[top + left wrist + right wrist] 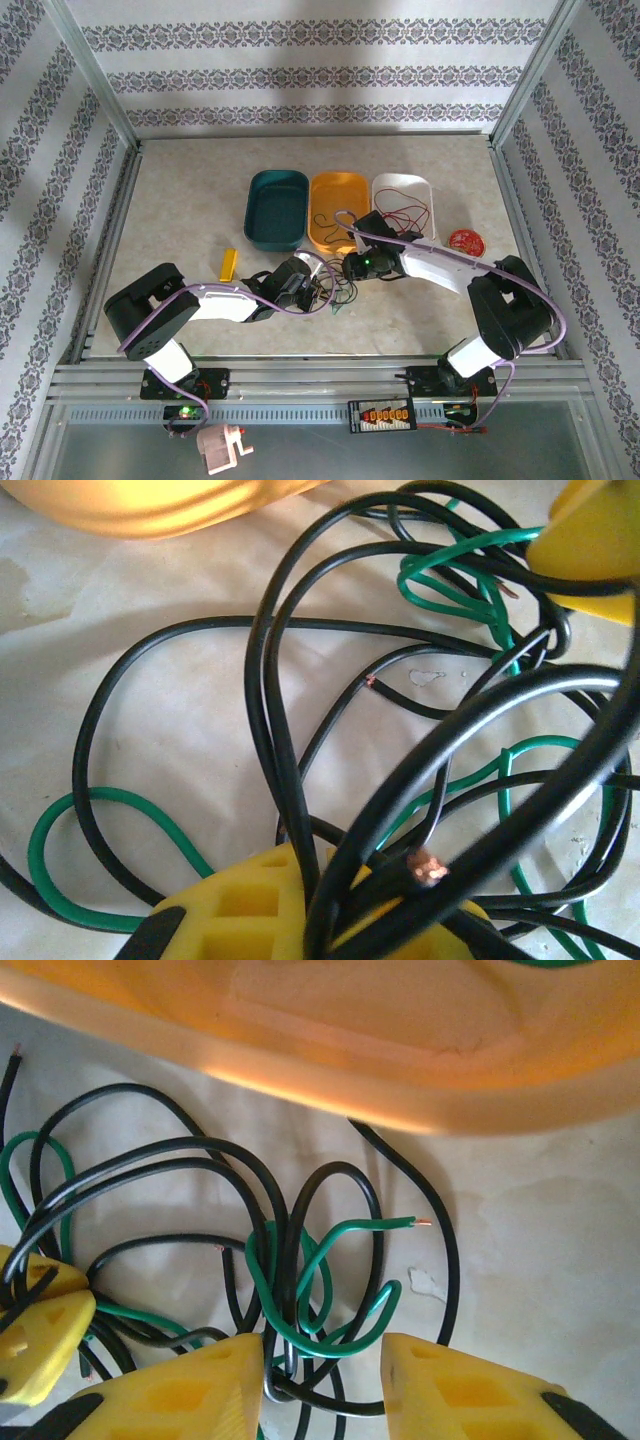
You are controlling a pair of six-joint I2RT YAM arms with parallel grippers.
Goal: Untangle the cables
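The cables [335, 287] lie in a loose knot of black and green on the worktop [190, 200], just in front of the orange tray [338, 185] and between the two arms.

The left fingers [250, 905] are clenched on the cables. Several black strands run up out of the yellow pads, and one bared copper end shows right at the grip. From there, black loops and a green one spread over the pale surface.

The right fingers [190, 1400] stand apart, released. A twist of green and black cable lies in the gap between them without being pinched. One green end and one black end stick out towards the orange tray's rim. The left fingers appear at the left edge of the right wrist view, close by.

In the top view, thin red strands lie in the white tray [425, 185] and a dark one in the orange tray. The teal tray [277, 180] stands to the left of these. A red coil [466, 240] sits right of the white tray.
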